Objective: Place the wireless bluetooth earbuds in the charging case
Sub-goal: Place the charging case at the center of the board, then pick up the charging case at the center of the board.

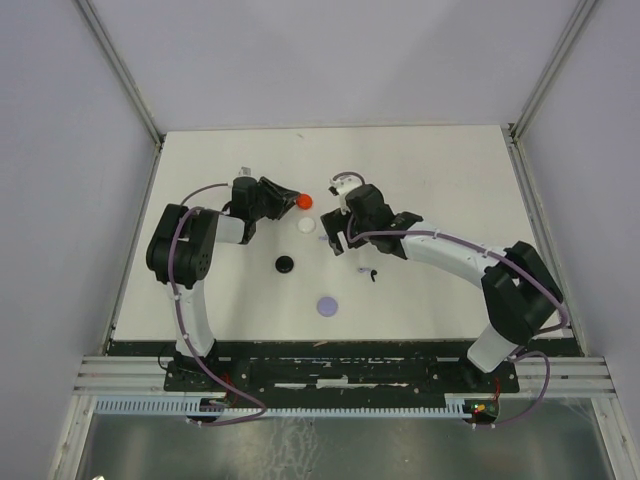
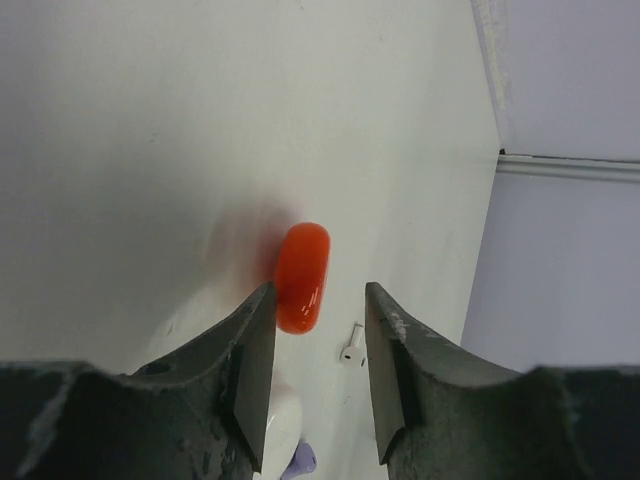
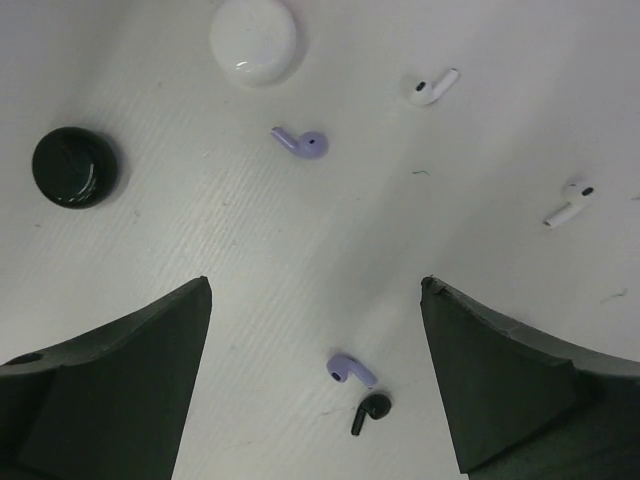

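Observation:
My left gripper (image 1: 288,198) is open; in its wrist view (image 2: 318,300) a red round case (image 2: 302,277) lies on the table just past the fingertips, close to the left finger. A white earbud (image 2: 352,347) lies between the fingers. My right gripper (image 1: 335,238) is open and empty above the table (image 3: 316,290). Below it lie a lavender earbud (image 3: 350,370) and a black earbud (image 3: 370,411), side by side. Farther off are another lavender earbud (image 3: 301,142) and two white earbuds (image 3: 433,87) (image 3: 568,203). The red case (image 1: 304,201) is shut.
A white round case (image 1: 306,226) (image 3: 253,40), a black round case (image 1: 285,264) (image 3: 75,167) and a lavender round case (image 1: 327,306) lie shut on the white table (image 1: 440,170). Grey walls enclose the table on three sides.

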